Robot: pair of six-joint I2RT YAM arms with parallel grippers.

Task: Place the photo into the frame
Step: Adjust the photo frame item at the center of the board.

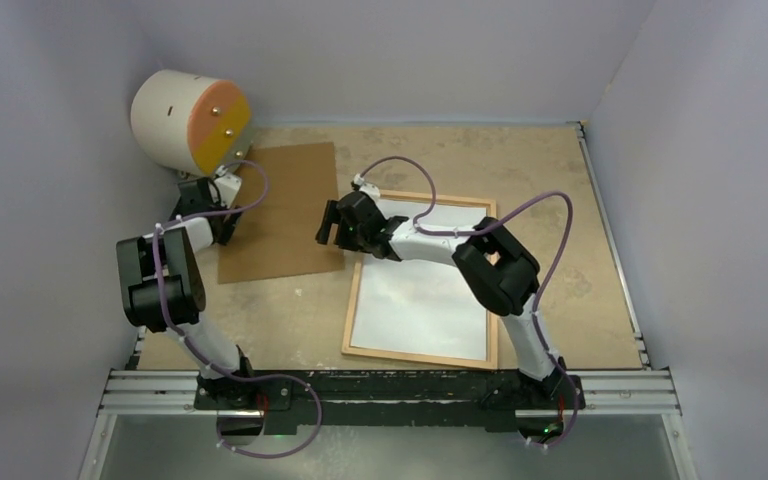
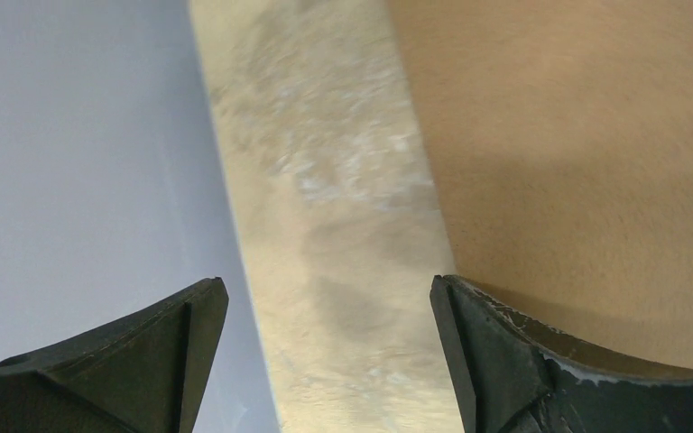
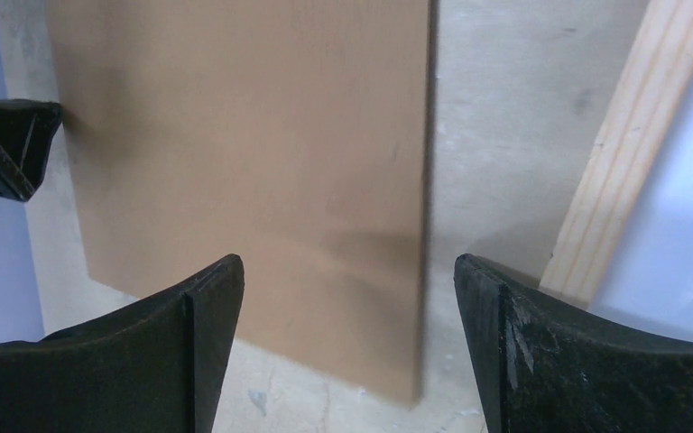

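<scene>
Left end effector (image 2: pixel 325 298) and right end effector (image 3: pixel 347 271) gape wide, empty, flanking the brown fibreboard sheet (image 1: pixel 280 215). White rectangular photo (image 1: pixel 415 300) apparently lies inside the thin light-wood frame (image 3: pixel 632 135) on the tan counter (image 1: pixel 560 180).

The frame (image 1: pixel 415 357) is of light, unpainted wood, and in the right wrist view its bar shows fine grooves along the length and a dull, smooth finish. The photo (image 1: pixel 415 300) inside it looks like smooth white paper with a weak sheen. The brown backing sheet (image 1: pixel 280 215) seems to be fibreboard, matt and even, without visible grain. The table (image 1: pixel 580 260) has a pale, mottled top that looks worn and slightly rough. The fingers (image 3: pixel 550 370) of the right gripper (image 3: pixel 347 266) are black matt plastic with small pale scratches at the edges. The rails (image 1: pixel 630 385) at the near edge are bare, silvery metal. The walls (image 1: pixel 720 150) are plain and matt.
</scene>
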